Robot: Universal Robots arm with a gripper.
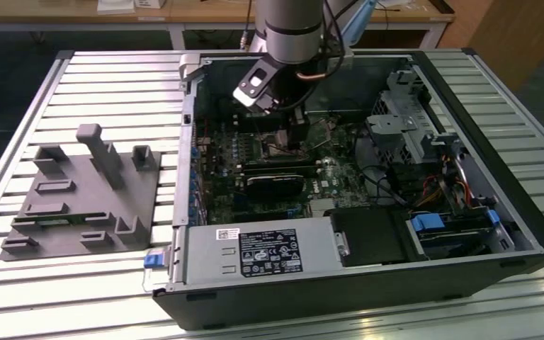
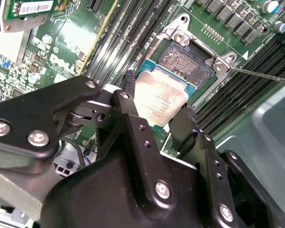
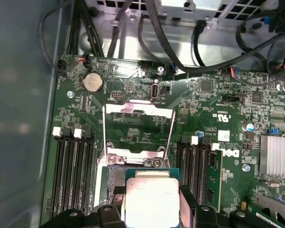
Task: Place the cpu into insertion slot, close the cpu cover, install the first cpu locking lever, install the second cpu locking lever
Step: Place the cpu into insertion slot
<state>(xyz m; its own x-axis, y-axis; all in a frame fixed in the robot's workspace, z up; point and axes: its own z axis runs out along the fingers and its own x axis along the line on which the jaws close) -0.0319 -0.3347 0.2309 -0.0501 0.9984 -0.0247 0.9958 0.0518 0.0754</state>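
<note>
My gripper [image 2: 156, 103] is shut on the cpu [image 2: 160, 95], a flat square chip with a silvery top, gripped at two opposite edges by the black fingers [image 2: 129, 84]. The chip hangs just above the insertion slot [image 2: 189, 61], covering part of its dark centre. In the first wrist view the cpu [image 3: 149, 198] sits over the slot [image 3: 115, 178], and the cpu cover [image 3: 138, 110] is swung open beyond it with the thin locking levers [image 3: 104, 133] raised. In the exterior view the gripper [image 1: 291, 138] reaches down into the open computer case [image 1: 187, 142].
Long black memory slots [image 3: 73, 171] flank the socket on both sides. A black card [image 1: 274, 180], a grey labelled power-supply box [image 1: 258, 251], cables [image 1: 433, 188] and a drive cage [image 1: 404, 134] crowd the case. A grey fixture [image 1: 78, 198] stands at the exterior view's left.
</note>
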